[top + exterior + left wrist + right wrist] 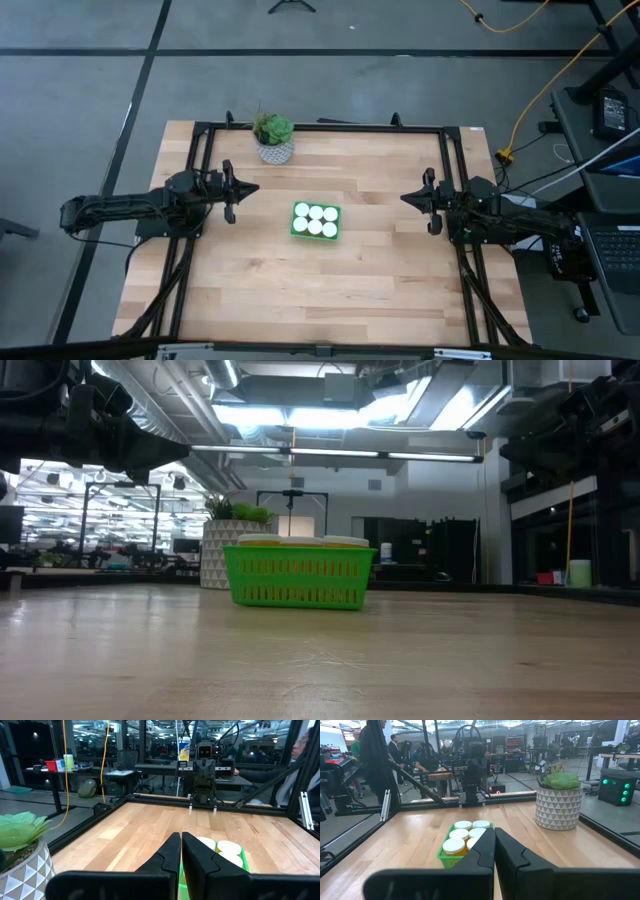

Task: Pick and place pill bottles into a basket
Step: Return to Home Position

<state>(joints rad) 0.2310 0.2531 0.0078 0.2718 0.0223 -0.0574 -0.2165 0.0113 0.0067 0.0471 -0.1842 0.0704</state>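
From above, six pill bottles [316, 212] stand cap-up in two rows, filling the square green basket [293, 221] in the middle of the bench [300, 290]. The job looks finished, with the left gripper [250, 188] and right gripper [407, 198] waiting well apart at opposite sides. At bench level, the round white caps [345, 540] just clear the basket's slotted plastic wall. Both wrist views show smooth dark fingers [167, 856] pinched together, holding nothing.
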